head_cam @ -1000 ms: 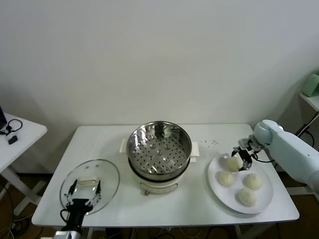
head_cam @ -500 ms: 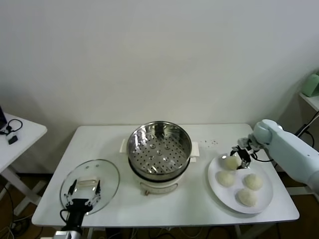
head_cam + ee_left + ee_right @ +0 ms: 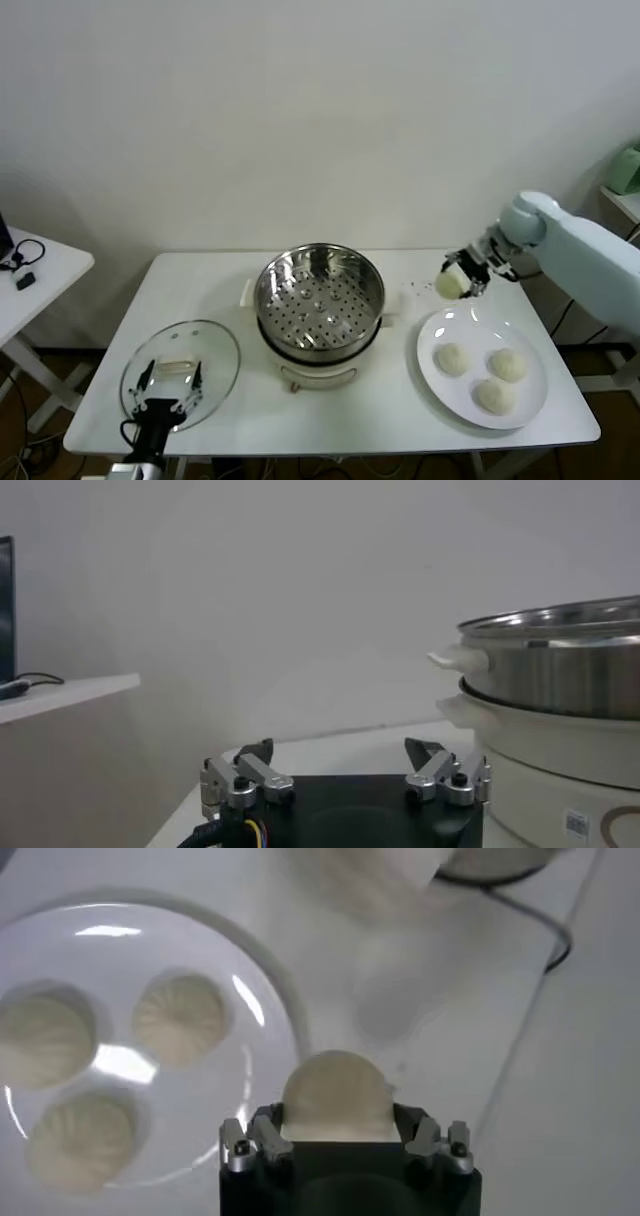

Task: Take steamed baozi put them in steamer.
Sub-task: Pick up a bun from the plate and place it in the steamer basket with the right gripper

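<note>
My right gripper (image 3: pixel 462 277) is shut on a cream-white baozi (image 3: pixel 450 285) and holds it in the air, between the steamer and the white plate. In the right wrist view the baozi (image 3: pixel 335 1098) sits between the fingers, above the plate's edge. Three more baozi (image 3: pixel 453 358) lie on the white plate (image 3: pixel 530 406); they also show in the right wrist view (image 3: pixel 180 1018). The shiny steel steamer (image 3: pixel 320 305) stands at the table's middle with its perforated tray bare. My left gripper (image 3: pixel 165 392) is open and idle above the glass lid.
The round glass lid (image 3: pixel 215 350) lies flat at the table's front left. A small side table (image 3: pixel 40 275) with a cable stands at far left. In the left wrist view the steamer (image 3: pixel 560 710) rises close on one side.
My right gripper has closed on the far baozi, lifted it off the plate and carried it up and left toward the steamer. The left arm has not moved.
</note>
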{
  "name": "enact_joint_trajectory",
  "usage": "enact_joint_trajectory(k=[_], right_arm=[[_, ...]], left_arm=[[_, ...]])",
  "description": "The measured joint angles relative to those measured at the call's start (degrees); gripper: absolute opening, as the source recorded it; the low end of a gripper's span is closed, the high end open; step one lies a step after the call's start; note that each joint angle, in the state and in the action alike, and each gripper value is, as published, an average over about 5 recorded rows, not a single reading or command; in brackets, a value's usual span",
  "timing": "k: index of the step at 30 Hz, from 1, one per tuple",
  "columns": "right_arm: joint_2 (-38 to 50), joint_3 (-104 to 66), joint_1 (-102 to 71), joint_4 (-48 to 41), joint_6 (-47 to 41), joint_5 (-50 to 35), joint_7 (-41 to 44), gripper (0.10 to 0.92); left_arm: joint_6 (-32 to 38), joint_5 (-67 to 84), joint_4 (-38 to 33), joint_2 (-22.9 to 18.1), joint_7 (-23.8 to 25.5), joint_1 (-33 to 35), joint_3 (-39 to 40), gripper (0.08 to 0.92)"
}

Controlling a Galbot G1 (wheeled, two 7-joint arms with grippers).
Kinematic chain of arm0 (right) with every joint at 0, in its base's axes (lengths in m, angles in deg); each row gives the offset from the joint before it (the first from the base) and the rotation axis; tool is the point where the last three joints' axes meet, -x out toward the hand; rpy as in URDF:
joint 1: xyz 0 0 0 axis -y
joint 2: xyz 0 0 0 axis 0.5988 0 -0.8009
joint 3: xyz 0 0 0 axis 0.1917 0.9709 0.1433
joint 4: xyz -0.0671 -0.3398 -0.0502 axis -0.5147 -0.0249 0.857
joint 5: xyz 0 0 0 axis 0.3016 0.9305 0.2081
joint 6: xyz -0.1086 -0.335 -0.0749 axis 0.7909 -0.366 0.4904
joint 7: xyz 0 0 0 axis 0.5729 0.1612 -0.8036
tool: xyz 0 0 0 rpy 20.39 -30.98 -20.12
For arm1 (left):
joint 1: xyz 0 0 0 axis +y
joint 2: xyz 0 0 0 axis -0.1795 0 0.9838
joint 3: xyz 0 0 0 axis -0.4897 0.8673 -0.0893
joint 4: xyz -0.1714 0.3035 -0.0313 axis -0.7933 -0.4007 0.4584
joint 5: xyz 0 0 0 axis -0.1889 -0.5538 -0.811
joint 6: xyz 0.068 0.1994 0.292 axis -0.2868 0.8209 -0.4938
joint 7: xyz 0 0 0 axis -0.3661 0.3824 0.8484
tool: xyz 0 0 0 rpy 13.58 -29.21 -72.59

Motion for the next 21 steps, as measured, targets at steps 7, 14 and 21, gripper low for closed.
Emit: enact_joint_trajectory(k=[7,14,21], right_arm=[[-2.93,2.35,5.95,7.5,6.24,5.3,-0.67,0.713],[-8.45,3.14,7.53,11.06,10.92,12.06,-1.51,0.717],[-15.95,3.62,5.88,10.17,14.13,18.71,-2.21,0.72]], left_arm=[[-0.88,-0.12,-0.79,-0.62,-0.35,-0.45,0.5,0.823],[-1.45,-0.13,-1.61,-0.95,-0.54,-0.05,0.28,0.823],[-1.57,0.54,-2.52,-1.13,-0.63,0.92,-0.47,0.823]])
